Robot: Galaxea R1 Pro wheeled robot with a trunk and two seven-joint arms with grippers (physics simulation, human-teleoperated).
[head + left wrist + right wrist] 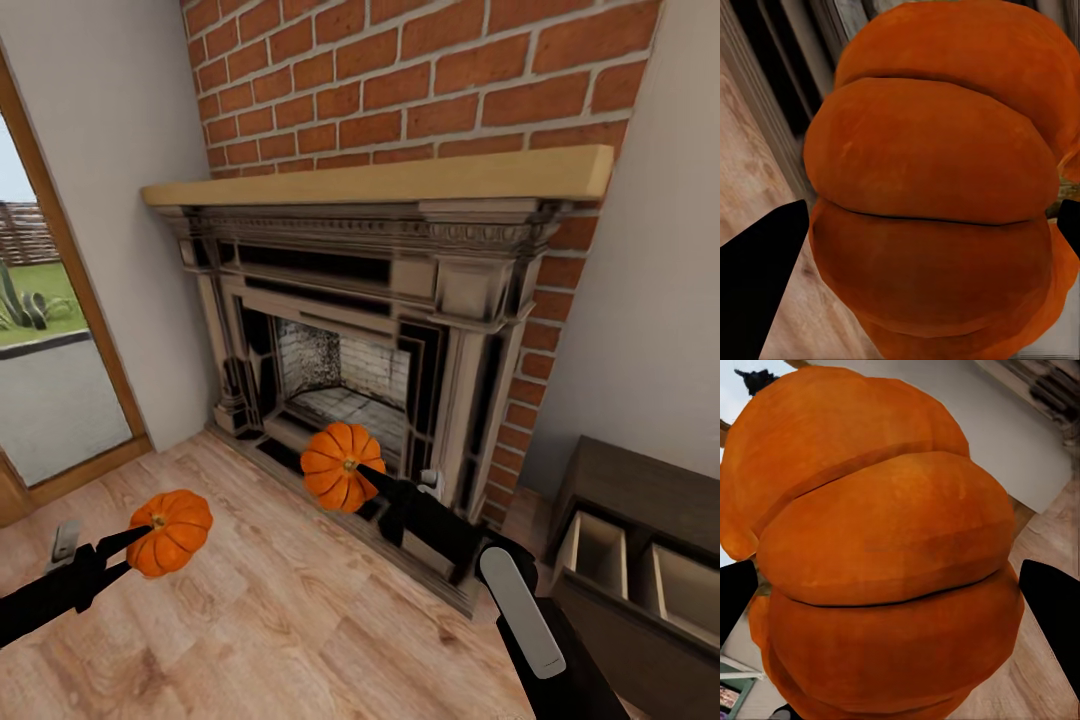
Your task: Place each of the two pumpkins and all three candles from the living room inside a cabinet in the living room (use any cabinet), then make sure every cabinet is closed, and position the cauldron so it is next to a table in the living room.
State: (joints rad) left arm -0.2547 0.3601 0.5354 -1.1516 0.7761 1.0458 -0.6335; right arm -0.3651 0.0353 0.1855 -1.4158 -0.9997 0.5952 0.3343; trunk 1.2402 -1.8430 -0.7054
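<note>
Head view: both arms are up in front of the fireplace (350, 330), each carrying a pumpkin. The left gripper (135, 545) is clamped on one pumpkin (172, 531) (held over the wooden floor (300, 620)), and the right gripper (372, 478) pinches the other pumpkin (340, 466) before the hearth. At far right, the dark cabinet (640, 560) stands with its drawers open.

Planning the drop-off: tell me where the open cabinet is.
In the head view the cabinet sits low at the robot's right, against the wall beside the brick fireplace, with pale compartments open.
</note>
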